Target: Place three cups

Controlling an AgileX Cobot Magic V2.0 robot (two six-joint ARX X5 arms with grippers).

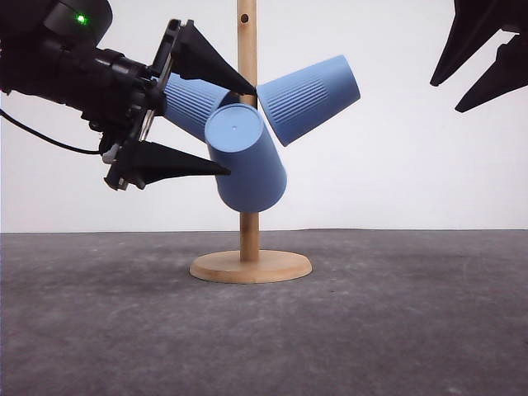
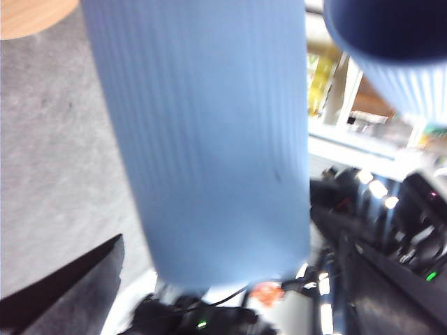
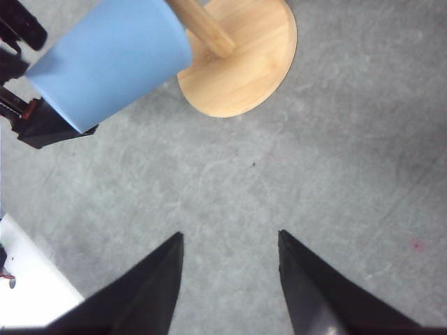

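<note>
Landmark: wooden stand (image 1: pixel 247 239), round base (image 1: pixel 251 266) on the grey table (image 1: pixel 396 322), upright pole.

Nearest: front cup (image 1: pixel 245 159), hung tilted on the stand, closed bottom toward the camera and up-left, mouth down-right, covering the pole's middle.

Left gripper (image 1: pixel 242 128) comes in from the left of the pole, jaws spread wide. Upper finger (image 1: pixel 210 62) tip ends by the pole between the two rear cups; lower finger (image 1: pixel 177 162) tip is at the front cup's left edge. Contact unclear. Left wrist view: ribbed cup wall (image 2: pixel 209 139) between the fingers, gaps on both sides, nothing clamped.

Behind: left cup (image 1: pixel 191 103) angles up-left off the pole, partly hidden by the gripper. Right cup (image 1: pixel 309 97) angles up-right off the pole, mouth inward.

Right gripper (image 1: pixel 444 96) is high and well right of the pole, jaws apart, empty. Right wrist view: fingers (image 3: pixel 143 293) over bare table, base (image 3: pixel 244 63) beyond.
</note>
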